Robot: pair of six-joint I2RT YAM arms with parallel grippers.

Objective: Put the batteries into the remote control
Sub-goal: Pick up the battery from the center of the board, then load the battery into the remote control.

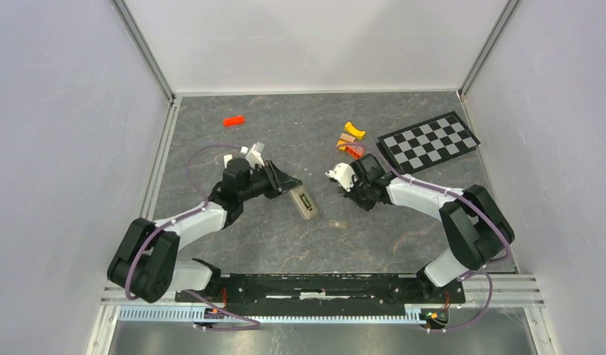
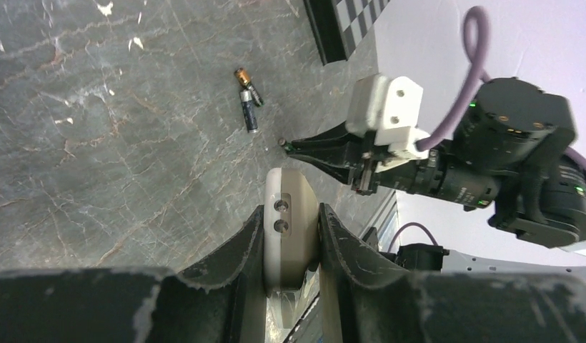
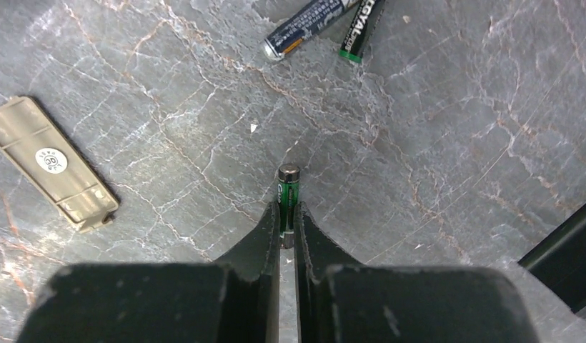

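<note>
My left gripper (image 1: 281, 182) is shut on the remote control (image 1: 306, 201), which points toward the table's middle with its grey-tan back and dark battery recess up. In the left wrist view the remote (image 2: 297, 193) is clamped on its edges between my fingers (image 2: 226, 264). My right gripper (image 3: 288, 214) is shut on a green battery (image 3: 289, 187) and holds it just above the table. In the left wrist view its tip (image 2: 290, 145) hangs close beyond the remote's end. Two more batteries (image 3: 322, 25) lie together on the table; they also show in the left wrist view (image 2: 249, 100).
The grey-tan battery cover (image 3: 51, 161) lies loose on the table left of my right gripper. A red block (image 1: 233, 120) sits at the back left. Orange and yellow blocks (image 1: 350, 137) and a checkerboard (image 1: 429, 140) are at the back right.
</note>
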